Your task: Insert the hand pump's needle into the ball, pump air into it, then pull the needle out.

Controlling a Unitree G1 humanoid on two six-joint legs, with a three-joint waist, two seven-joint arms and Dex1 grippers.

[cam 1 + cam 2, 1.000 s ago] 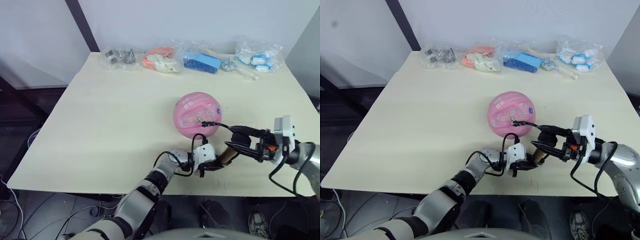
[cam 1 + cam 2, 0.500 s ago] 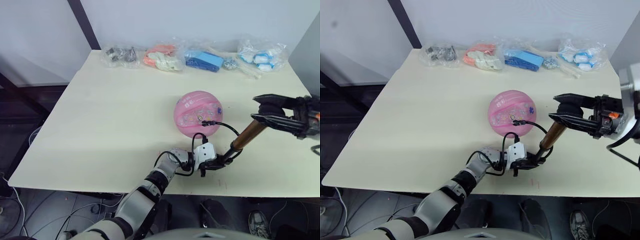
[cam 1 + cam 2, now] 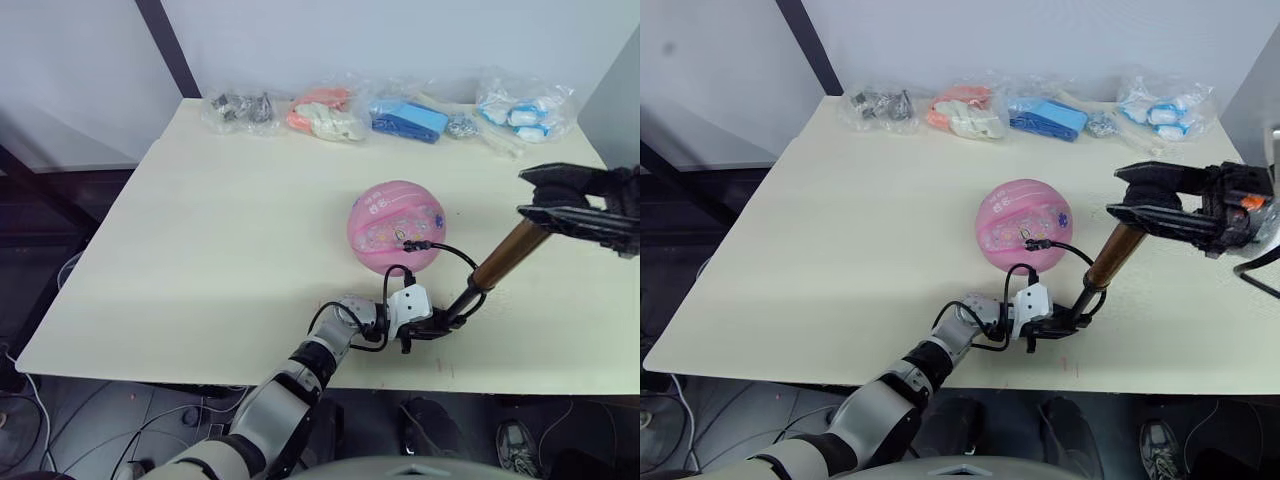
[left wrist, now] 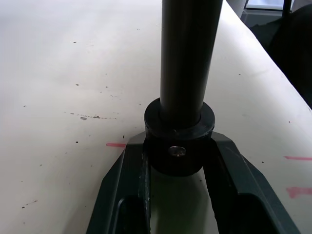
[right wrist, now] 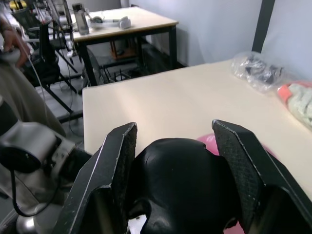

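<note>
Hand pump [image 3: 1110,256] tilted, base clamped by left gripper [image 3: 432,327], T-handle [image 3: 1155,187] clamped by right gripper [image 3: 1130,195]; needle [image 3: 1028,244] in ball [image 3: 1020,227].

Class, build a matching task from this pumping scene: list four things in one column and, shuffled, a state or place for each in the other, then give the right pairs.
Things:
1. ball
2. right gripper
3. left gripper
4. blue bagged item

States or places:
A. clamped on the black base cap of the hand pump
B. lying at the far edge of the table
C. closed on the pump's black T-handle
D. hose fitting plugged into its side

Pairs: 1-D, 2-C, 3-A, 4-B
</note>
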